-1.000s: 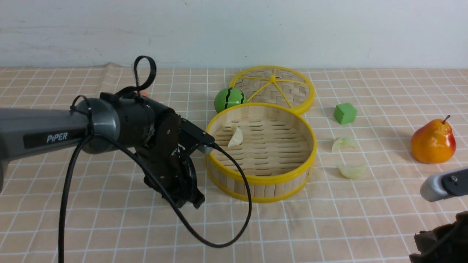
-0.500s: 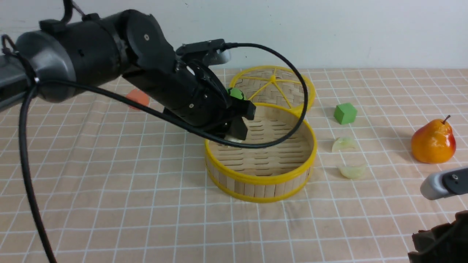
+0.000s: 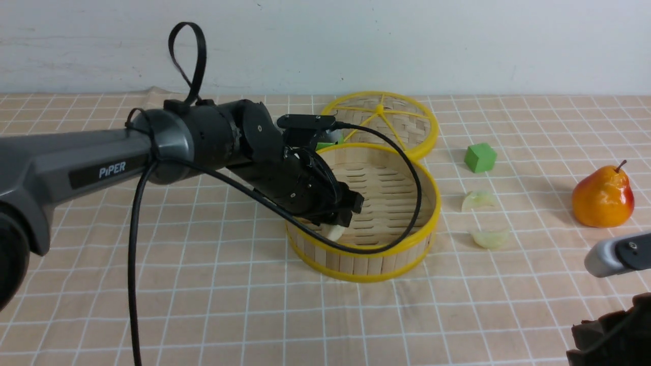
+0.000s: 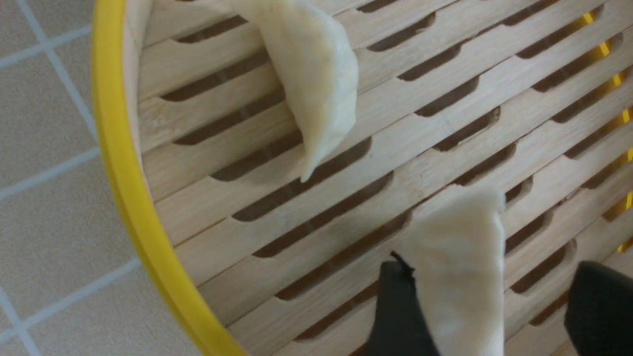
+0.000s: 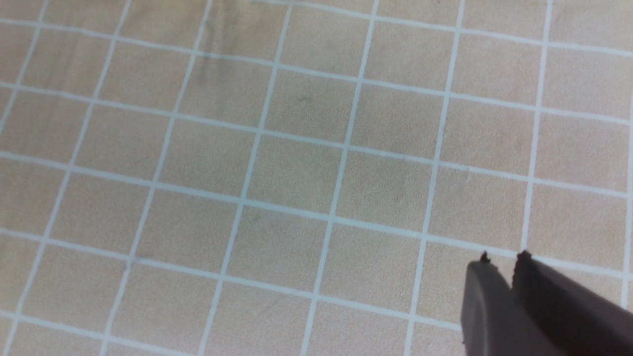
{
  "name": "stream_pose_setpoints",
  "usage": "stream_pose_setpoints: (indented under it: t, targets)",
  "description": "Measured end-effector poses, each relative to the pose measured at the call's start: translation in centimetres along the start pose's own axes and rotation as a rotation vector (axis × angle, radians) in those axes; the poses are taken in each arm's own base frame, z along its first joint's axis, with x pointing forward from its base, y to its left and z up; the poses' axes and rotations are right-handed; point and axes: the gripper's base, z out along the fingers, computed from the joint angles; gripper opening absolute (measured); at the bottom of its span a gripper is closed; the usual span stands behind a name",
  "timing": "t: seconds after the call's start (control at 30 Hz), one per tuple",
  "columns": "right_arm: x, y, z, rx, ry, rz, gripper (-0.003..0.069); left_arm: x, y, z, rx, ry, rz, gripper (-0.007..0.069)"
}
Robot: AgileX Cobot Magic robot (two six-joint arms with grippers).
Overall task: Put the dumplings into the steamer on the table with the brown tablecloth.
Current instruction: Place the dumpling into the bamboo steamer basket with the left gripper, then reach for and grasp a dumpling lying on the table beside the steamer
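Bamboo lid (image 3: 381,119) behind steamer (image 3: 386,249); green cube (image 3: 479,157) and pear (image 3: 602,197) to the right. Left arm (image 3: 101,162) hides steamer's left rim. Left gripper (image 3: 342,216) inside, jaws wide, gripping nothing, one finger (image 4: 395,306) touching cream dumpling (image 4: 460,267); second dumpling (image 4: 316,84) near. Far greenish dumpling (image 3: 478,200) and near greenish dumpling (image 3: 490,237) on tan checked tablecloth (image 3: 203,284), just right of steamer. Right gripper (image 5: 504,257) nearly closed, empty. White wall (image 3: 457,40).

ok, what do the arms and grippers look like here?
Left arm: grey link, white PiPER lettering, black wrist housing, long black cable, black strap loop. Left gripper: black. Right arm: silver-grey. Right gripper: dark grey, tapered.
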Motion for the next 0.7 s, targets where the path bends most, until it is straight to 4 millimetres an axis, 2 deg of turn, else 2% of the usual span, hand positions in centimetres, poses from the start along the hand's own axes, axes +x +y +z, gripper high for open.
stream_pose_setpoints:
  t: [0.07, 0.13, 0.17, 0.2, 0.27, 0.33, 0.37, 0.4, 0.43, 0.47, 0.5, 0.53, 0.57, 0.63, 0.67, 0.7]
  targets:
    - [0.1, 0.0, -0.1, 0.002, 0.015, 0.0, 0.0086, -0.2, -0.2, -0.6, 0.003, -0.008, 0.004, 0.0498]
    - [-0.2, 0.0, -0.3, 0.005, 0.042, 0.0, 0.0087, -0.6, -0.5, -1.7, 0.009, -0.026, 0.011, 0.0515]
    - [-0.5, 0.1, -0.6, 0.006, 0.053, -0.001, 0.0087, -1.0, -0.9, -3.0, 0.013, -0.043, 0.027, 0.0516]
    - [-0.7, 0.1, -0.8, 0.005, 0.05, -0.002, 0.0087, -1.0, -0.9, -3.0, 0.013, -0.043, 0.027, 0.0515]
    - [-2.4, 0.3, -1.8, 0.012, 0.058, -0.013, 0.0099, -2.0, -1.9, -6.9, 0.014, -0.092, 0.095, 0.0469]
    - [-3.8, 0.5, -2.3, 0.018, 0.05, -0.023, 0.0112, -2.4, -2.5, -9.5, 0.011, -0.123, 0.131, 0.0417]
    - [-5.8, 0.8, -2.6, 0.02, 0.032, -0.029, 0.0141, -2.5, -3.2, -12.5, 0.01, -0.136, 0.166, 0.0335]
    - [-6.0, 0.8, -2.4, 0.022, 0.037, -0.03, 0.0146, -2.5, -3.5, -13.8, 0.01, -0.151, 0.175, 0.0312]
    - [-7.6, 1.0, -2.0, 0.023, 0.031, -0.032, 0.0175, -2.2, -4.2, -16.9, 0.005, -0.157, 0.198, 0.0225]
    - [-8.0, 1.1, -2.1, 0.022, 0.022, -0.033, 0.0192, -2.0, -4.2, -17.3, 0.005, -0.146, 0.198, 0.0211]
    - [-9.0, 1.2, -1.4, 0.026, 0.025, -0.037, 0.0221, -1.6, -4.6, -19.4, -0.005, -0.139, 0.212, 0.0147]
    - [-10.6, 1.3, 0.5, 0.041, 0.036, -0.055, 0.0271, -0.3, -4.8, -22.7, -0.038, -0.12, 0.234, 0.0037]
    - [-11.3, 1.2, 1.5, 0.051, 0.04, -0.061, 0.0295, 0.7, -4.8, -23.7, -0.057, -0.086, 0.237, 0.0003]
    - [-13.1, 0.8, 4.2, 0.072, 0.029, -0.06, 0.0346, 2.9, -4.4, -25.6, -0.112, -0.037, 0.23, -0.0014]
    - [-13.3, 0.6, 4.9, 0.077, 0.032, -0.056, 0.035, 3.2, -4.4, -25.8, -0.111, -0.032, 0.225, -0.0014]
    - [-14.8, 0.0, 6.3, 0.089, 0.009, -0.029, 0.0374, 5.6, -3.9, -26.8, -0.156, 0.003, 0.205, -0.0014]
